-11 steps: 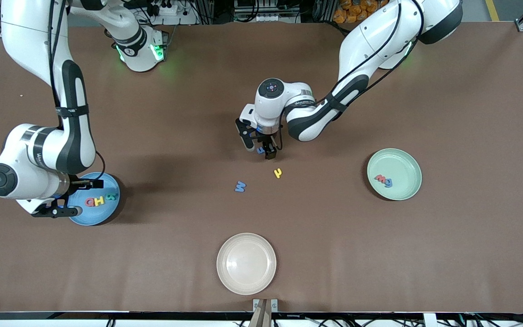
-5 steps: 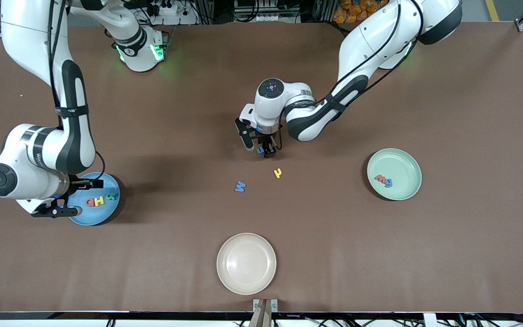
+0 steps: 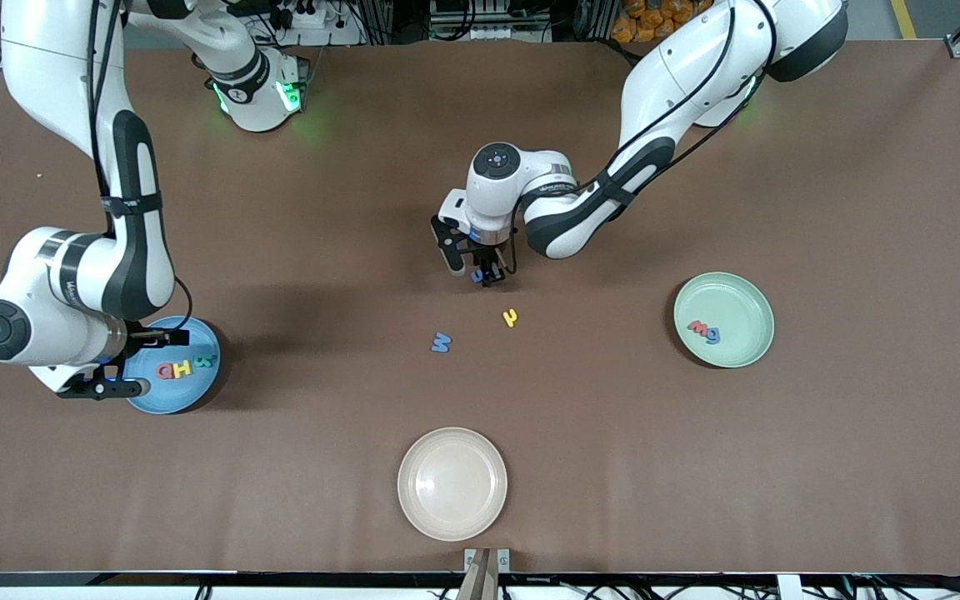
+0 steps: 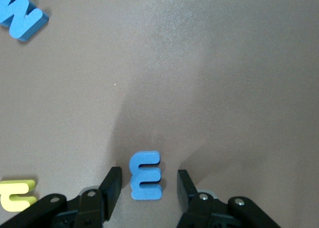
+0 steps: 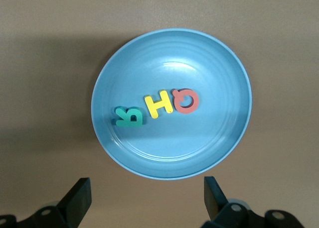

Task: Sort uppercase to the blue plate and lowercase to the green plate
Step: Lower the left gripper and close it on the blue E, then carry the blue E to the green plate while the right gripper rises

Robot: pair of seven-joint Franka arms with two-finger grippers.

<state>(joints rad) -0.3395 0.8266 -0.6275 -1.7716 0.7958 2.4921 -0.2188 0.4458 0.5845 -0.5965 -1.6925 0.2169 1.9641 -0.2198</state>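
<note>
The front view looks steeply down from high above the table [image 3: 697, 467], taking in its whole top from the edge nearest that camera to the edge where both arm bases stand. The left wrist view looks straight down from close above mid-table; the blue E-like letter [image 4: 145, 175] between its fingers shows in the front view too [image 3: 477, 275]. The right wrist view looks straight down from somewhat higher on the blue plate [image 5: 219, 143], which the front view shows [image 3: 188, 392] toward the right arm's end of the table.
</note>
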